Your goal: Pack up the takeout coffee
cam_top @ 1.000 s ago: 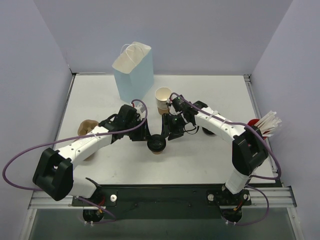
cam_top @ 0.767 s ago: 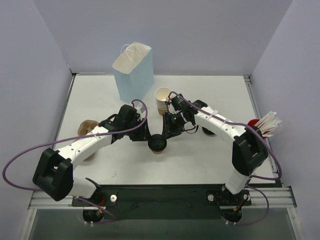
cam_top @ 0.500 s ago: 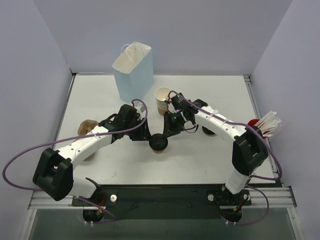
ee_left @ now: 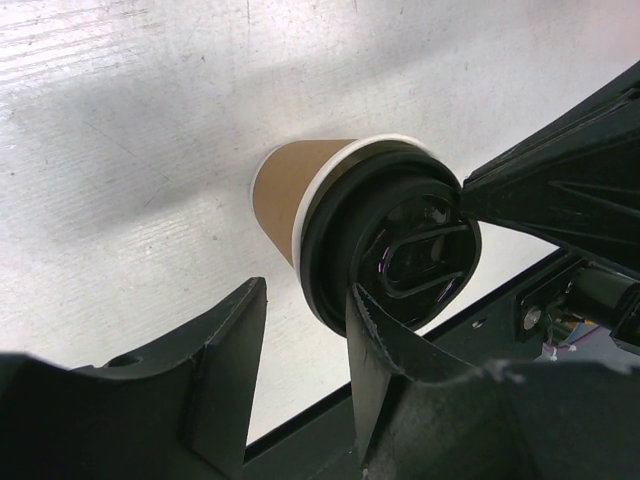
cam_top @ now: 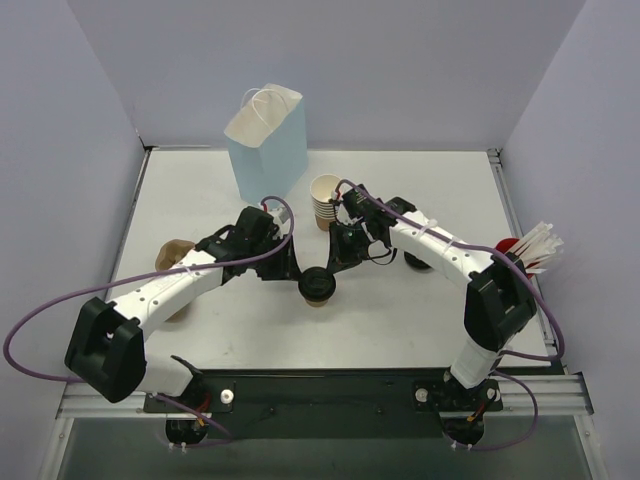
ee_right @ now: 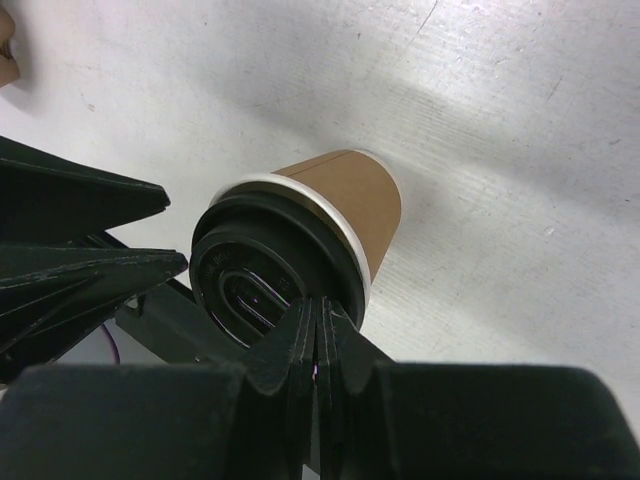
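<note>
The takeout coffee (cam_top: 317, 287), a tan paper cup (ee_left: 288, 190) capped with a black lid (ee_left: 405, 245), stands upright mid-table between both arms. My left gripper (ee_left: 305, 325) is open at the cup's left side. Its right finger (ee_left: 372, 345) overlaps the lid's edge, its left finger stands apart, and part of the lid shows in the gap. My right gripper (ee_right: 318, 318) is shut with nothing between its fingers, and its joined tips lie against the rim of the lid (ee_right: 255, 270). From above, the left gripper (cam_top: 297, 268) and right gripper (cam_top: 331, 266) flank the lid closely.
A light-blue paper bag (cam_top: 266, 140) stands open at the back left. A stack of lidless tan cups (cam_top: 325, 200) sits just behind the right wrist. White stirrers in a red holder (cam_top: 533, 246) are at the right edge, and a brown object (cam_top: 172, 255) lies by the left arm.
My right gripper has closed from open to fully shut. The left gripper and the cup have barely moved.
</note>
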